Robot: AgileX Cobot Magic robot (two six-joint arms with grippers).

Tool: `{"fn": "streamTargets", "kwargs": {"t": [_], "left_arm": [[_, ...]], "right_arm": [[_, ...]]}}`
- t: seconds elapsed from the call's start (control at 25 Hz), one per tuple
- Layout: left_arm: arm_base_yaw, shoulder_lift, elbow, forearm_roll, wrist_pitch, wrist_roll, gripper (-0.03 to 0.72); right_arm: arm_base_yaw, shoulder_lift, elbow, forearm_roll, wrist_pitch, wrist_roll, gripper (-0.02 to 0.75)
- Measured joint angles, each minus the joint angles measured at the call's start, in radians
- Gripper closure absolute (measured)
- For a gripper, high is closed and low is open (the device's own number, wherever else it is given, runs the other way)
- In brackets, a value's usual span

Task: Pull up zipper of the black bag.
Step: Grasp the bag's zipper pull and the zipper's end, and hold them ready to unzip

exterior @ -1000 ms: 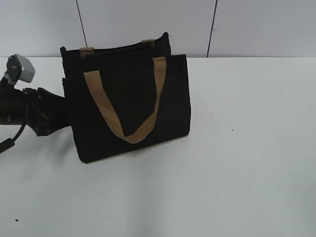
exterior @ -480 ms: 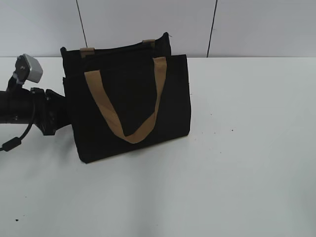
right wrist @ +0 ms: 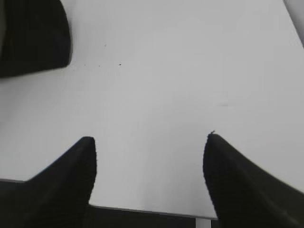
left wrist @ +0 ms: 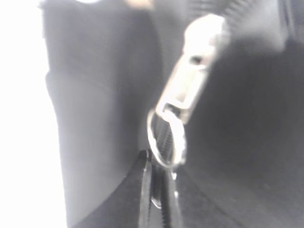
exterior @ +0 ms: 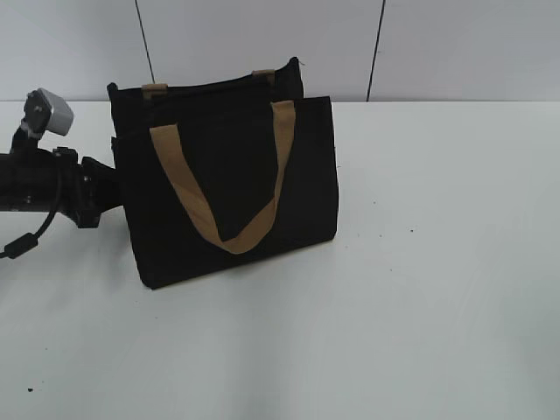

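Observation:
The black bag (exterior: 227, 192) stands upright on the white table, its tan handle (exterior: 214, 223) hanging over the front panel. My left gripper (exterior: 107, 185) is at the bag's left end. In the left wrist view its two fingers (left wrist: 159, 178) are pressed nearly together on the lower ring of the silver zipper pull (left wrist: 187, 90), which hangs blurred against the black fabric (left wrist: 104, 95). My right gripper (right wrist: 149, 142) is open and empty over bare table. It does not show in the exterior view. A corner of the bag (right wrist: 28, 38) lies at the upper left of the right wrist view.
The white table (exterior: 420, 306) stretches to the right of and in front of the bag. A pale wall with two dark seams (exterior: 376, 48) stands behind. The left arm's cable (exterior: 22, 241) hangs near the table's left edge.
My left arm has risen and levelled out at the bag's left end, its wrist camera a little higher. The bag has not moved.

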Motion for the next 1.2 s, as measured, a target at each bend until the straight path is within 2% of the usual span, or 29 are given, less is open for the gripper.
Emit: {"fn": "streamTargets", "kwargs": {"t": [0.24, 0.4, 0.64, 0.76, 1.04, 1.2], "left_arm": [[0.008, -0.078, 0.000, 0.001, -0.016, -0.014, 0.664], [0.043, -0.125, 0.007, 0.001, -0.022, -0.056, 0.664], [0.094, -0.176, 0.022, 0.001, -0.026, -0.095, 0.664], [0.098, -0.197, 0.034, 0.001, -0.023, -0.098, 0.664], [0.099, -0.198, 0.038, 0.002, 0.027, -0.101, 0.664], [0.099, -0.198, 0.038, 0.002, 0.031, -0.105, 0.664]], "right_arm": [[0.000, 0.335, -0.168, 0.151, -0.001, -0.188, 0.292], [0.000, 0.550, -0.319, 0.255, -0.003, -0.386, 0.354], [0.053, 0.828, -0.498, 0.342, -0.012, -0.541, 0.372], [0.143, 0.943, -0.556, 0.343, -0.037, -0.552, 0.372], [0.454, 1.239, -0.753, 0.243, -0.173, -0.567, 0.372], [0.576, 1.419, -0.894, 0.212, -0.223, -0.657, 0.372]]}}
